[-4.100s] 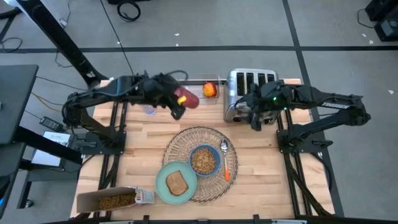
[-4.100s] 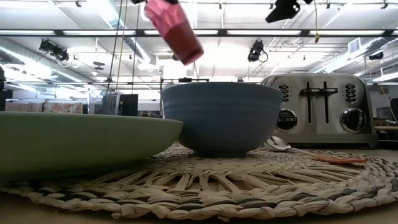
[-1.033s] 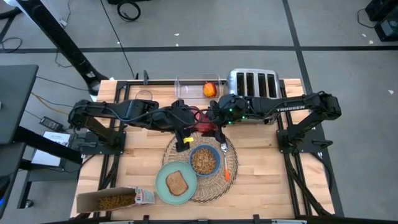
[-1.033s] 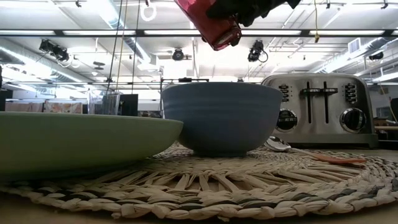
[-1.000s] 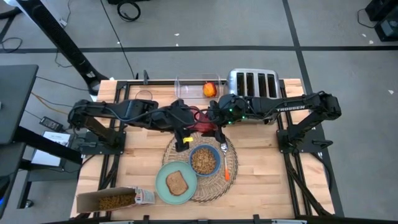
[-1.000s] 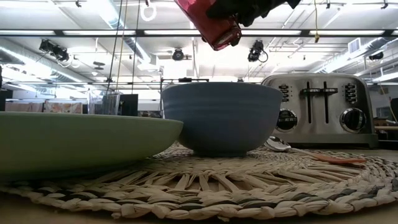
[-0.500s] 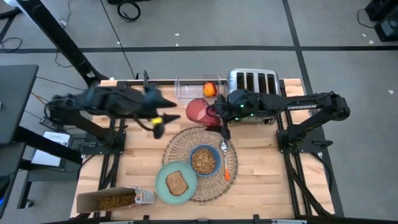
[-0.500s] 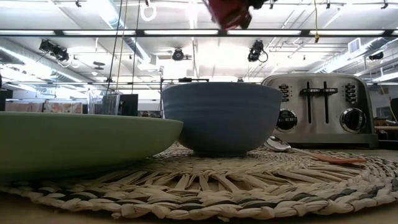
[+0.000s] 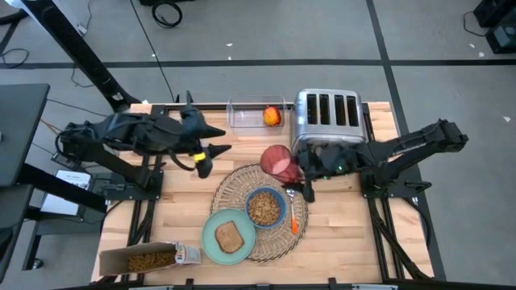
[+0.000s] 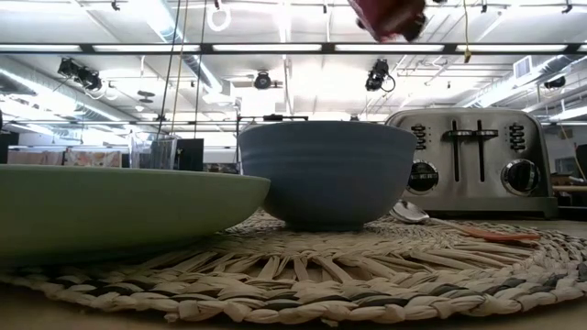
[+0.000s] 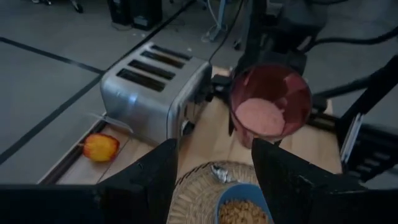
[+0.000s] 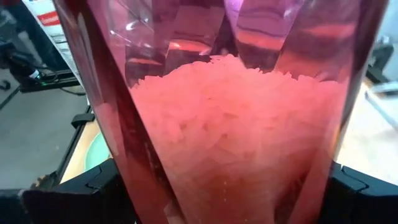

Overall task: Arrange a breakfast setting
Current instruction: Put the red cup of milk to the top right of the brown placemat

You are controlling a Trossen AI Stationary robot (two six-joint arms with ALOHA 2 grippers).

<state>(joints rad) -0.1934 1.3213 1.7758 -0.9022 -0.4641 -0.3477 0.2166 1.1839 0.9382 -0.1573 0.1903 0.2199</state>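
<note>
Breakfast setting (image 9: 260,211) sits mid-table: blue bowl (image 9: 264,207) and green plate (image 9: 228,236) on the wicker placemat (image 9: 234,187), spoon (image 9: 292,205) alongside. The right gripper (image 9: 300,171) carries the red cup (image 9: 278,162) tilted above the mat's far edge (something pale inside), probably seeking its spot. The left gripper (image 9: 208,155) waits apart, fingers spread and empty.

In the low view the dark red translucent cup (image 10: 389,18) is cut off by the top edge, and the pale green plate (image 10: 119,213) by the left edge.
</note>
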